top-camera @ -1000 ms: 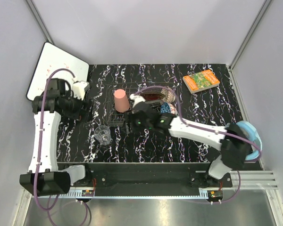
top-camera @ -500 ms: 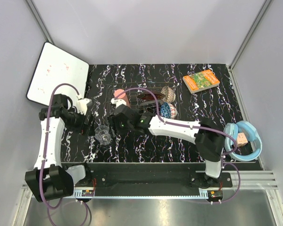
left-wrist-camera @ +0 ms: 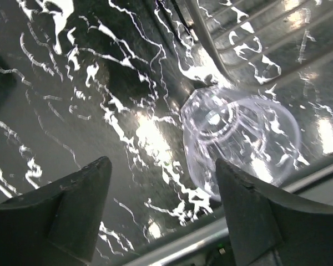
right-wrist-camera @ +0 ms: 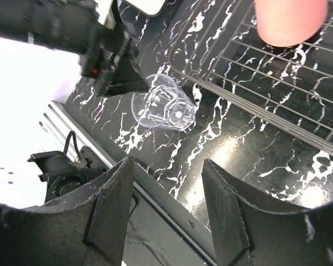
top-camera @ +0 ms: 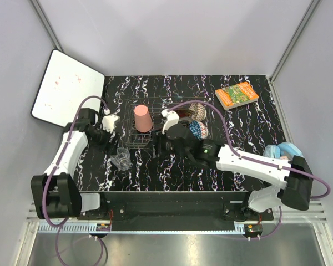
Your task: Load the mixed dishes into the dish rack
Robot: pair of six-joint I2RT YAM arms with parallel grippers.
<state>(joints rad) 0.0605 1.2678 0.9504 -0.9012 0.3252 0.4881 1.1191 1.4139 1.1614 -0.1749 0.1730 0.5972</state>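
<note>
The left pincer [left-wrist-camera: 162, 166] stands with its jaws well apart and nothing between them. I judge that spread is meant to take the small clear glass [left-wrist-camera: 238, 138] across its width. The glass is not yet inside the gap. In the left wrist view it lies just ahead of the tips and off toward one finger, close to it, though I cannot tell whether they touch. It rests on the bench [left-wrist-camera: 72, 83], just outside the near-left corner of the dish rack [right-wrist-camera: 250, 108]. Whether it stands upright or lies tipped I cannot say from these angles. The pincer seems to need a small sideways shift before closing.

The right pincer [right-wrist-camera: 167, 163] is likewise open and empty, hovering above the bench in front of the rack's near edge, with the glass ahead of it and well apart. It looks parked there as a helper rather than as the grasping arm — a guess only.

Further out, the rack carries the pink plastic cup [top-camera: 142, 118], mouth down at its left end, probably so it can drain. Toward the right end the red flower-rimmed dish [top-camera: 180, 113], the tan-red patterned bowl [top-camera: 198, 110] and the blue patterned bowl [top-camera: 196, 129] crowd together. The glass appears to be the one piece in sight left off the rack — hence both pincers turned toward it.
</note>
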